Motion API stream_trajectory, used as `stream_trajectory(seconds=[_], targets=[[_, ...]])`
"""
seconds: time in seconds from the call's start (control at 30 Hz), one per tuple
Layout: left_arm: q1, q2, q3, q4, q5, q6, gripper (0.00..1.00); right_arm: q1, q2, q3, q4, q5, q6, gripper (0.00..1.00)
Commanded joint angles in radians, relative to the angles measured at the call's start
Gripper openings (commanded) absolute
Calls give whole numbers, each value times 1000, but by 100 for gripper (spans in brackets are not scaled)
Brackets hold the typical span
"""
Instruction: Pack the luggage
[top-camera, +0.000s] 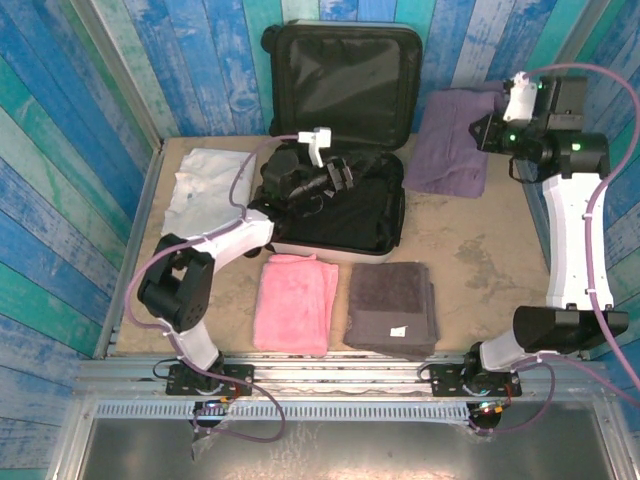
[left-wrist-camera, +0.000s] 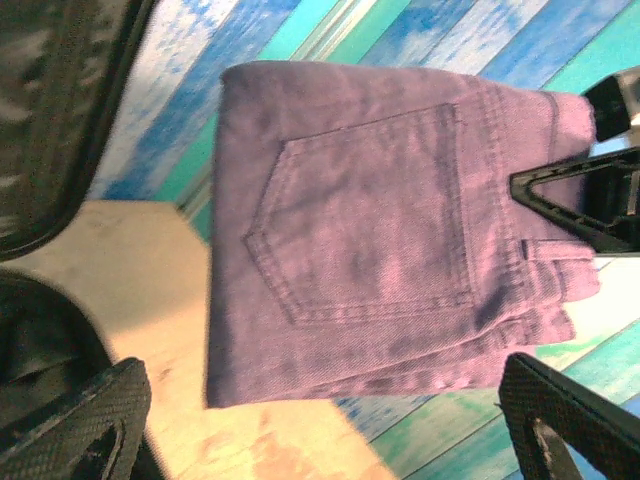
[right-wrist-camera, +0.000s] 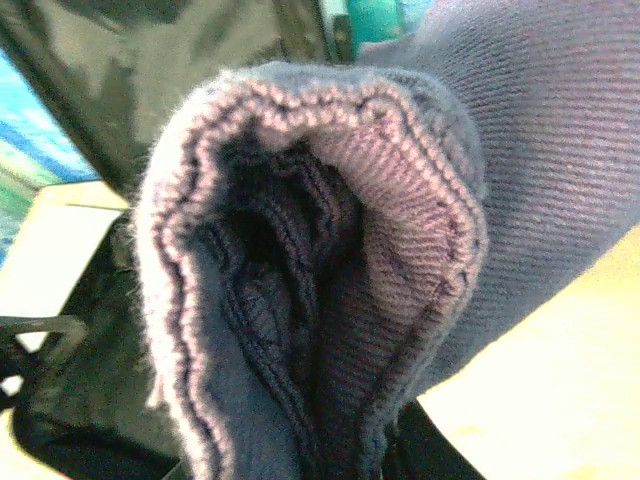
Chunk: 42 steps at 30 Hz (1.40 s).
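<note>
The luggage (top-camera: 340, 85) lies open at the far middle of the table, lid upright, with nothing in its base. The left gripper (top-camera: 345, 178) hovers over that base, jaws wide and empty. Further right, the right gripper (top-camera: 490, 132) pinches raised purple jeans (top-camera: 450, 145). The step in hand seems to be loading the jeans. Next they need swinging left over the base and lowering flat.

Suitcase (top-camera: 340, 90) stood open, lid up at back wall.
L gripper (top-camera: 343, 178) hung over its base; R gripper (top-camera: 482, 132) was at jeans (top-camera: 448, 145) rt edge. Pink towel (top-camera: 295, 300) & grey towel (top-camera: 392, 305) lay in front, white shirt (top-camera: 205, 190) at left.
</note>
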Motion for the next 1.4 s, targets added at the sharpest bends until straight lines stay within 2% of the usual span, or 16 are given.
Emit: stream_trajectory(seconds=[0.0, 0.07, 0.23, 0.43, 0.67, 0.87, 1.0, 1.07, 1.27, 1.37], targets=[[14, 83, 3, 244, 117, -144, 93, 4, 15, 89, 26, -203, 13, 0], [28, 131, 39, 288, 204, -195, 93, 5, 24, 111, 27, -282, 26, 0], [37, 228, 101, 447, 331, -333, 93, 8, 15, 113, 41, -401, 37, 0], [36, 311, 174, 513, 386, -424, 93, 10, -10, 104, 89, -510, 68, 0], [40, 356, 259, 383, 440, -375, 93, 11, -12, 116, 103, -576, 102, 0], [82, 364, 263, 302, 419, -318, 93, 12, -28, 113, 117, -609, 116, 0], [118, 385, 271, 303, 409, -343, 93, 12, -40, 111, 154, -640, 151, 0], [127, 404, 274, 395, 413, -410, 93, 12, -47, 100, 192, -661, 183, 0], [129, 482, 318, 827, 445, -735, 93, 28, -64, 50, 267, -689, 233, 0], [125, 495, 333, 902, 451, -790, 93, 49, -62, 31, 281, -691, 235, 0]])
